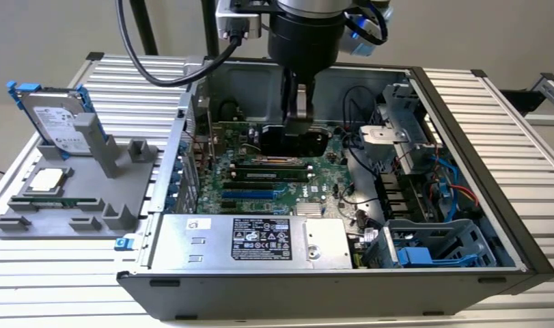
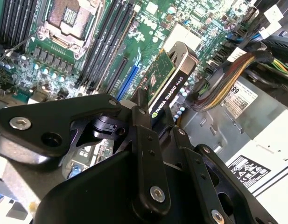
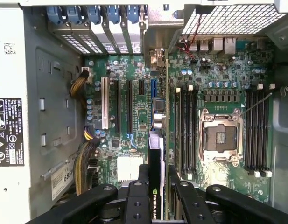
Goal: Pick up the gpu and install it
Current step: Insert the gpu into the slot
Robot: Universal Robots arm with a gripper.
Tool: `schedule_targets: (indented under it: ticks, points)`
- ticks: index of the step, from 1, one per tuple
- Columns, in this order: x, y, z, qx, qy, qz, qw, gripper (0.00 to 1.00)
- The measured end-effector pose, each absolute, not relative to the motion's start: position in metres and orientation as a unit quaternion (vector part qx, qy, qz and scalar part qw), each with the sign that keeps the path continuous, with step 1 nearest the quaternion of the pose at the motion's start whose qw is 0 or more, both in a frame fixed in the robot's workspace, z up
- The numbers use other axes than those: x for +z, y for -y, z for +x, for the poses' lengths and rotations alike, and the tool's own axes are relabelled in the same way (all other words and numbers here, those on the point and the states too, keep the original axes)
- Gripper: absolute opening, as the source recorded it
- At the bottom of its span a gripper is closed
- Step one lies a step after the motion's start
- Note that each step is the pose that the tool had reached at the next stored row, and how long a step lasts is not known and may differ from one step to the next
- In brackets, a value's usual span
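Inside the open computer case (image 1: 459, 102), my hand (image 3: 158, 186) is clamped on the gpu (image 2: 169, 81), holding it edge-down above the motherboard (image 3: 129, 107). Its lower edge is hidden, so it perhaps hasn't reached a slot. Beside the case, a grey tray (image 1: 67, 219) on the slatted table (image 1: 58, 273) holds a hard drive (image 1: 53, 119).

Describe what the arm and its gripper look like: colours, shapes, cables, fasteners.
In the exterior view the arm ends in a thick black cylinder under a silver-grey joint with a blue ring. Black cables loop off it on that view's left. In both wrist views the gripper is matte black: flat, angular link bars joined by silver screws, with narrow straight fingers.
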State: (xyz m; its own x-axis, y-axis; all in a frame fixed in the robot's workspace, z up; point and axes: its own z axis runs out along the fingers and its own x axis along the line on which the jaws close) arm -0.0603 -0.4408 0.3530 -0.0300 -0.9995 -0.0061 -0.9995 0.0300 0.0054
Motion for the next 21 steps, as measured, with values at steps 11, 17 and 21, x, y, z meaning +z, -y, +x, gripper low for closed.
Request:
schedule_targets:
  ticks: [11, 17, 21]
  points:
    - [0.3493, 0.4408, -0.0603, 0.004, -0.718, -0.696, 0.0, 0.0]
    - [0.3474, 0.4408, -0.0603, 0.004, -0.718, -0.696, 0.0, 0.0]
    - [0.3463, 0.4408, -0.0603, 0.004, -0.718, -0.696, 0.0, 0.0]
